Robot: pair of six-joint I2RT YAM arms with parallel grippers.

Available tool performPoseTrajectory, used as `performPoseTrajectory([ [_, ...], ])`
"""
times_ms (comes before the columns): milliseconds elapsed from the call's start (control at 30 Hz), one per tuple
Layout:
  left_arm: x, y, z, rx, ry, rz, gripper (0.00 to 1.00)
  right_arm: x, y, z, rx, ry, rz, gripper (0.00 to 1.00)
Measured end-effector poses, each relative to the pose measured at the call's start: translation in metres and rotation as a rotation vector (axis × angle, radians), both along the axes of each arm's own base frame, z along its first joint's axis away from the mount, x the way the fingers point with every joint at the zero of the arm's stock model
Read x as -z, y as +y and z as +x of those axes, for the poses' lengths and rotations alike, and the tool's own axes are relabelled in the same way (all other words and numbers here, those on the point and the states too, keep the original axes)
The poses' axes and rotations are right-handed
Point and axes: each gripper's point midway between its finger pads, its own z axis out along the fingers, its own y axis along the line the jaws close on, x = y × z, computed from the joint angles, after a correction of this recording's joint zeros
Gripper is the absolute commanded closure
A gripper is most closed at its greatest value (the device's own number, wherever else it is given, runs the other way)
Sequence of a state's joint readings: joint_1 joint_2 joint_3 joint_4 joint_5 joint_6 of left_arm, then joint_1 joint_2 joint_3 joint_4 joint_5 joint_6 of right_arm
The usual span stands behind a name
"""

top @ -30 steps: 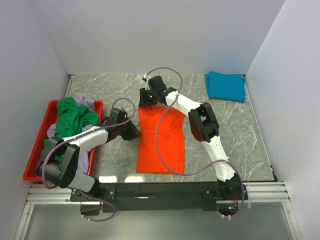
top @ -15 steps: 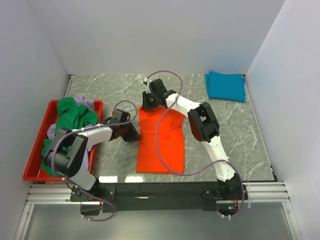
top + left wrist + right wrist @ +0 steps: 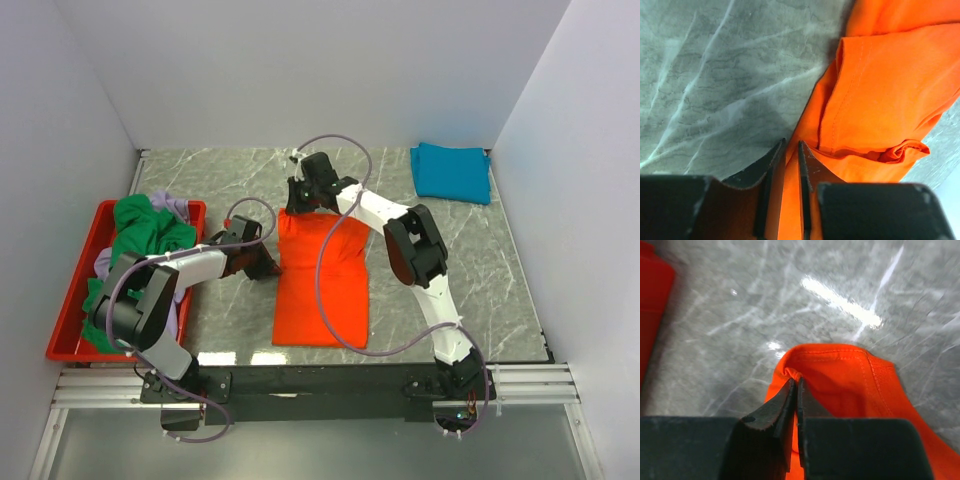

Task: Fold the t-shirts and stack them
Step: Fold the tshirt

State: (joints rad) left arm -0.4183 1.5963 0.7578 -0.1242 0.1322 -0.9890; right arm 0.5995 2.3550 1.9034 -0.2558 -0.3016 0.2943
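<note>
- Left of frame: a green t-shirt (image 3: 150,235) and a lavender t-shirt (image 3: 176,207) lie heaped in the red tray (image 3: 66,330).
- Centre: the left gripper (image 3: 791,150), jaws narrow, pinches the left edge of the orange t-shirt (image 3: 325,290).
- The right gripper (image 3: 795,385), nearly closed, nips its top hem.
- Upper right: a folded teal t-shirt (image 3: 452,172).

The 2 slim arms, left arm (image 3: 190,265) and right arm (image 3: 366,206), share 1 look: glossy white shell links between chunky black joint housings. A thin lavender-grey cable (image 3: 332,138) loops along each. The left gripper (image 3: 791,145) and right gripper (image 3: 795,382) each carry 2 matte black, tapered fingers (image 3: 780,407). Both bases are bolted to 1 black rail (image 3: 320,383).
</note>
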Motion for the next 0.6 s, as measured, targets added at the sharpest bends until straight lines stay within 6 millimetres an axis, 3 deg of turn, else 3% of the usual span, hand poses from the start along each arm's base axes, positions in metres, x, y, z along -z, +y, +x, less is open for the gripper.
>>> performPoseTrajectory([
  [133, 0.0, 0.001, 0.001, -0.004, -0.002, 0.005, 0.79, -0.028, -0.001, 0.004, 0.011, -0.044, 0.02, 0.92],
  [233, 0.001, 0.001, 0.001, -0.005, -0.002, 0.007, 0.8, -0.038, -0.005, 0.005, 0.026, -0.061, 0.019, 0.93],
  [600, 0.001, 0.002, 0.001, -0.008, -0.004, 0.011, 0.79, -0.004, -0.037, 0.001, 0.121, -0.019, -0.129, 0.94],
])
